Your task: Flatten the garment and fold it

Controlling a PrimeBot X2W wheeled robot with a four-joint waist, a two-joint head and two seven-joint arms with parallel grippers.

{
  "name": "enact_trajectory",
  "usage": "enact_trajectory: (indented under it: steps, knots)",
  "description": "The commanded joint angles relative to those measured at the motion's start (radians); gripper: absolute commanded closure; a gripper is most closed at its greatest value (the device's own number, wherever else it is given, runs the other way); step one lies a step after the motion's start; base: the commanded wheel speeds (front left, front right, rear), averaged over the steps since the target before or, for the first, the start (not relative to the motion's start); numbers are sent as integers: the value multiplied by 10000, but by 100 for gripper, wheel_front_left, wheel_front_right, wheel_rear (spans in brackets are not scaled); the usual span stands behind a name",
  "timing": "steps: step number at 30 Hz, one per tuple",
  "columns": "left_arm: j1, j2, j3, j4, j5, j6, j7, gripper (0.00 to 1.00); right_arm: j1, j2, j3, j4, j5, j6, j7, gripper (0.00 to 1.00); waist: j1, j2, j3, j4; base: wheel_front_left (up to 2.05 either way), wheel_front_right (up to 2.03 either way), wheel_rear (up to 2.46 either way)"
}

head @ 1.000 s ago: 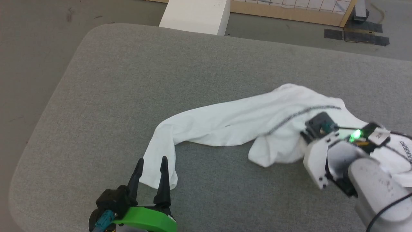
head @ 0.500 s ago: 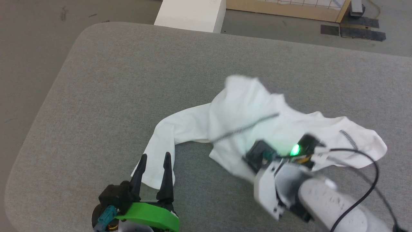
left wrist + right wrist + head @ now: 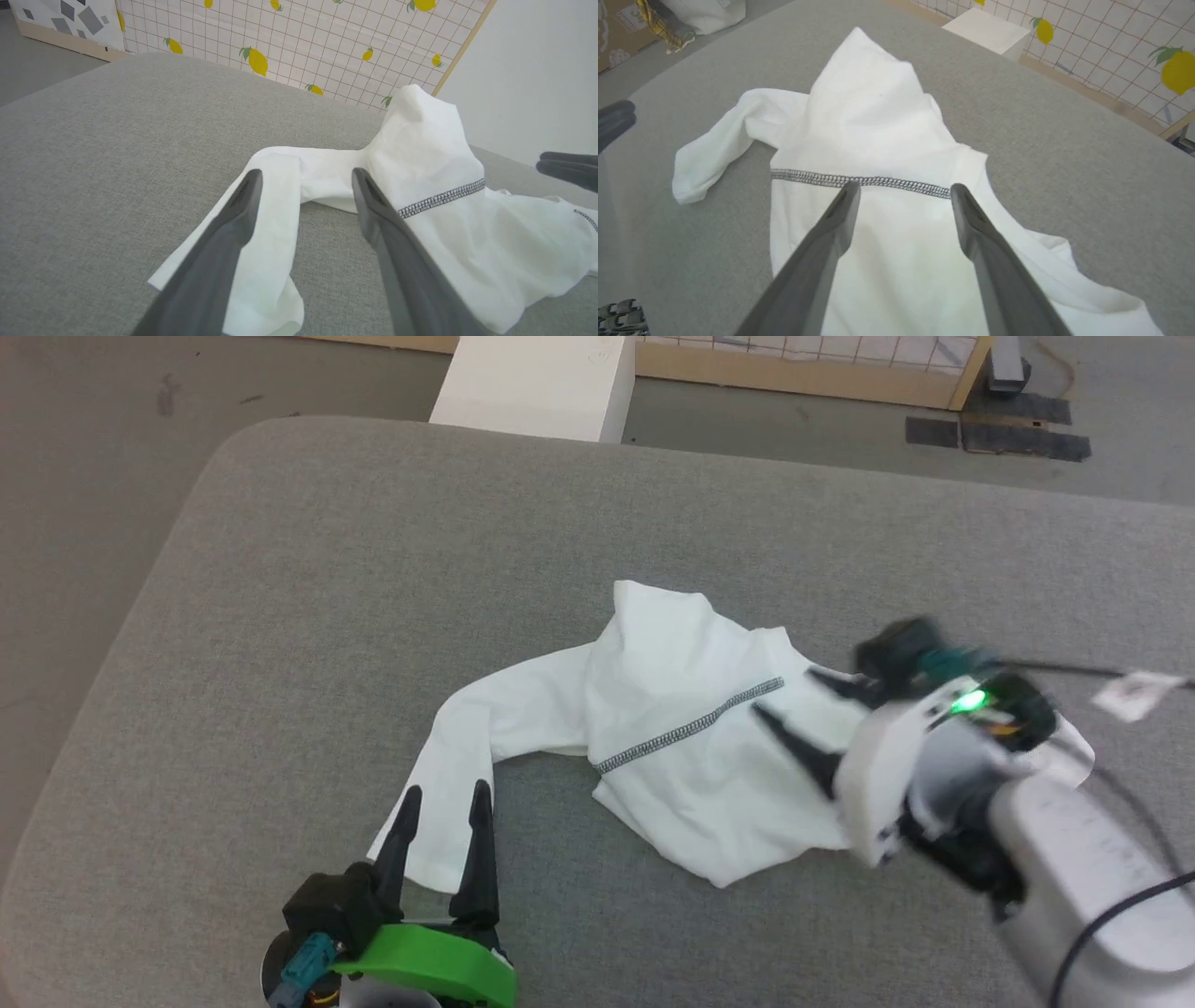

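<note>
One grey table [image 3: 280,569] carries the work; a white box [image 3: 532,383] stands on the floor beyond its far edge. Garment [image 3: 672,709] lies near mid-table, somewhat to the right. It is bunched, the body doubled over itself with a raised peak at the far side, and one sleeve [image 3: 457,747] trails toward the left gripper [image 3: 446,791].

Change: a second ago the right gripper [image 3: 782,692] was buried in the garment's right end, and the garment was drawn out long and low. Half a second ago the garment was mid-swing toward centre. Now the right fingers stand wide apart with nothing between them, over the body just short of the zigzag seam [image 3: 859,181]. So the garment has been let go.

Left gripper: fingers spread, empty, poised over the sleeve's cuff end; contact unclear.

Reading: the swing moved the garment but did not spread it. Flattening is not done and folding has not begun. The next grasp likely wants a hem or shoulder edge, not the middle of the heap. Second sleeve not identifiable.
</note>
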Motion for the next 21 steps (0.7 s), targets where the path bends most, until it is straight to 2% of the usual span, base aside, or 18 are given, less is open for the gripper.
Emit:
enact_trajectory:
  steps: [1, 5, 7, 10, 15, 18, 21]
  knots:
    - [37, -26, -20, -2, -36, 10, -36, 0, -139, -142, -619, -154, -94, -17, 137, 0, 0, 0, -10, -30, 0, 0, 0]
    - [24, -26, -99, -2, -45, -28, -36, 0, -236, -689, -2220, -244, -799, -17, 558, 0, 0, 0, 34, 21, 0, 0, 0]
    - [9, -26, -137, 14, -54, -46, -36, 0, -186, -1186, -2623, -132, -1428, -17, 819, 0, 0, 0, 67, 77, 0, 0, 0]
    - [11, -26, -172, 51, -69, -51, -36, 0, 159, -1473, -3207, 338, -1703, -17, 1581, 0, 0, 0, 96, 161, 0, 0, 0]
    - [26, -26, -159, 63, -69, -52, -36, 0, 875, -1670, -3604, 620, -1527, -17, 3032, 0, 0, 0, 163, 300, 0, 0, 0]
    - [-19, -26, -174, 34, -55, -58, -36, 0, 1200, -1849, -3869, 514, -1659, -17, 3207, 0, 0, 0, 307, 390, 0, 0, 0]
    - [-98, -26, -187, -15, -102, -23, -36, 0, 1568, -1737, -4480, 510, -1754, -17, 3379, 0, 0, 0, 429, 498, 0, 0, 0]
